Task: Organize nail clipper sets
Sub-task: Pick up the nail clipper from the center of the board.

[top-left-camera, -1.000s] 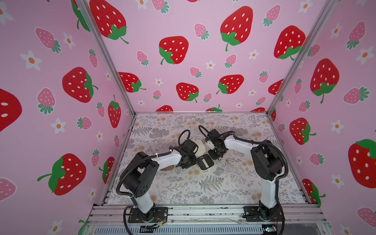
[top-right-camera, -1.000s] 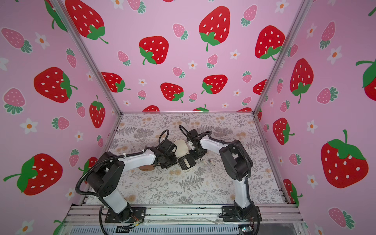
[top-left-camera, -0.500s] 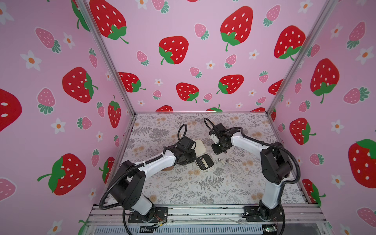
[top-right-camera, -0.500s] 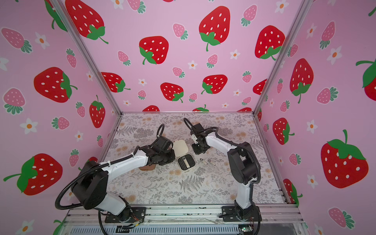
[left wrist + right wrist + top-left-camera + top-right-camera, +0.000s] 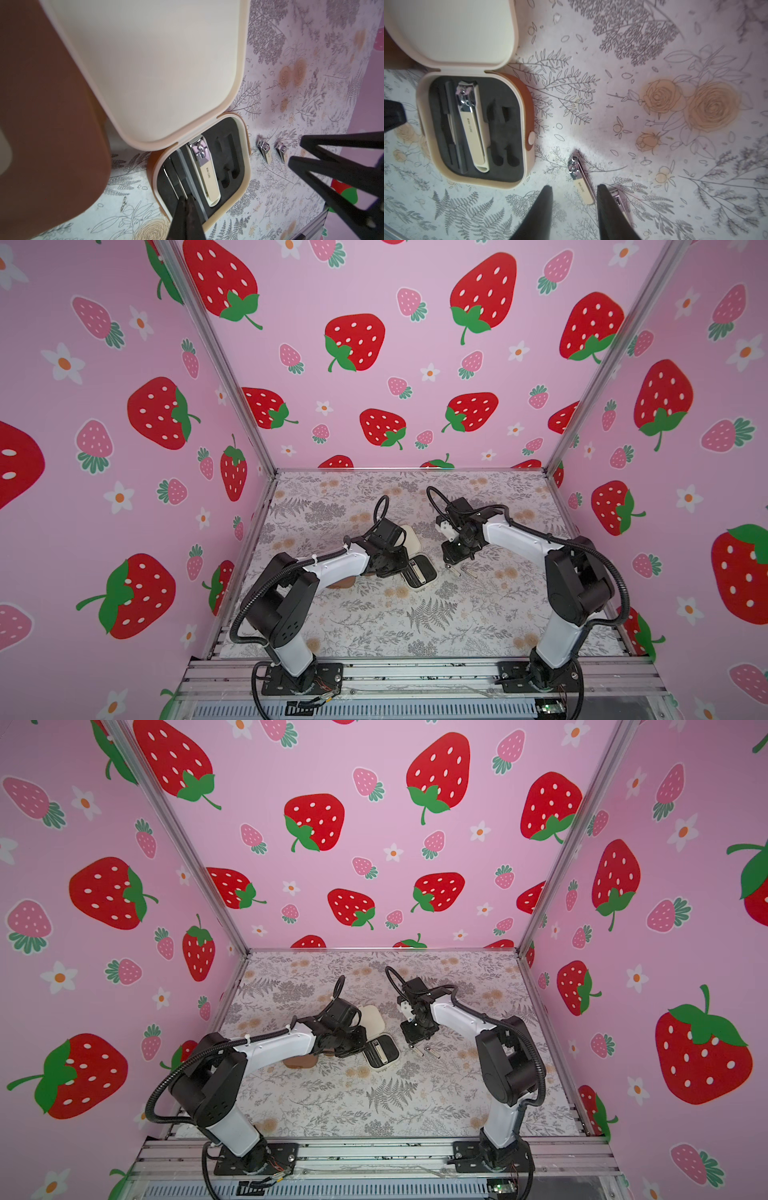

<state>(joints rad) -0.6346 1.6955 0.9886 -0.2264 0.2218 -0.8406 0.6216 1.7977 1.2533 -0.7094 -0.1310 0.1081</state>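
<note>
Pink walls (image 5: 374, 281) with red strawberries are seen all around, and a flowery table cover (image 5: 415, 614) is spread below. One cream case (image 5: 477, 182) is found open in the middle, with its lid (image 5: 452, 31) tipped back. One brown case (image 5: 52, 104) is set just beside it, partly under the left arm. A third case cannot be seen.

One big clipper (image 5: 471, 124) is already tucked into the black inside, next to thin tools (image 5: 176, 182) that are too hard to count. Two slots (image 5: 502, 116) are left bare. A small clipper (image 5: 580, 182) and a second small clipper (image 5: 281, 151) are laid on the cover near the cream case. So the job looks about half done: both must be put in and the lid shut.

The left claw (image 5: 186, 200) is squeezed shut over the thin tools; whether one is pinched cannot be told. The right claw (image 5: 574, 187) is held partly open around the small clipper, and nothing is gripped yet.
</note>
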